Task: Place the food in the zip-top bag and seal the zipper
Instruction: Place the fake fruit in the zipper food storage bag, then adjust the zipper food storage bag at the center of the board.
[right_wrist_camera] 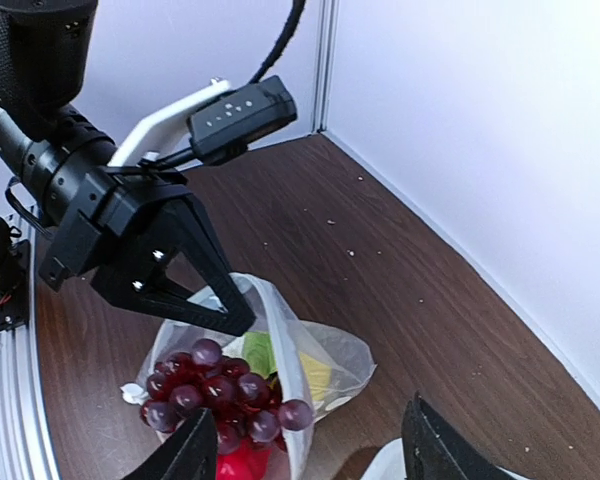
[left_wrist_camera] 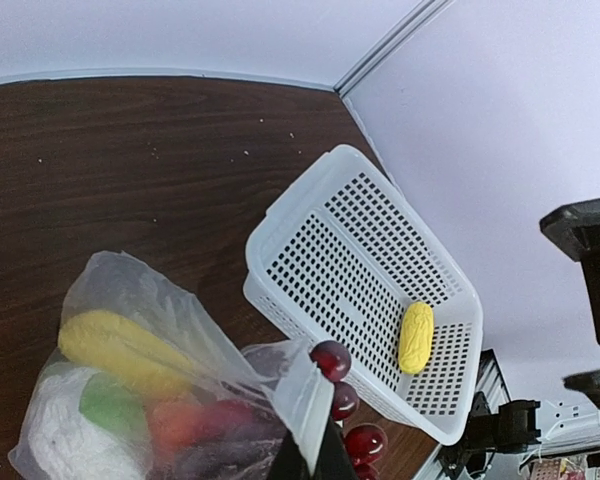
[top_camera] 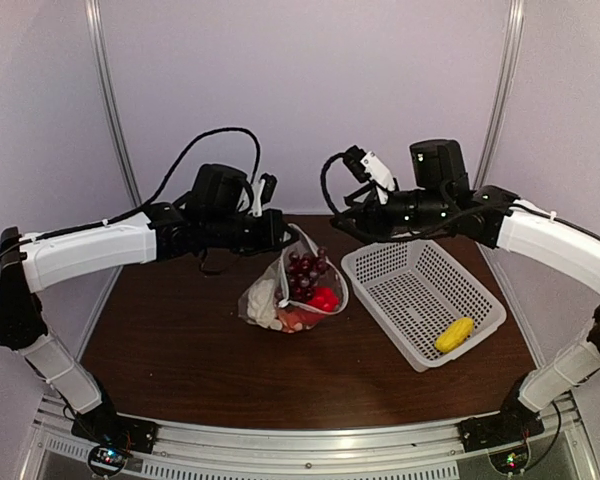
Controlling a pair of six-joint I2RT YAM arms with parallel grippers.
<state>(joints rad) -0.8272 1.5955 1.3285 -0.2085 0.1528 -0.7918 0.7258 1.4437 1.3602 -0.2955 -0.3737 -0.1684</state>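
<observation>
Left gripper (top_camera: 284, 232) reaches in level, pinched on the bag (top_camera: 277, 296) by its rim at table (top_camera: 180, 340) centre; right gripper (right_wrist_camera: 311, 450) hangs part open over grapes (right_wrist_camera: 220, 392); basket (top_camera: 420, 290) just beside, at right

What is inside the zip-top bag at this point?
Cauliflower, a red pepper and a yellow piece, with the grape bunch on top. Anything beneath them is covered.

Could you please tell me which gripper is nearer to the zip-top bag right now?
Left. The left gripper is shut on the zip-top bag's raised mouth edge, touching it. The right gripper hovers open to the bag's right, apparently clear of the plastic.
</observation>
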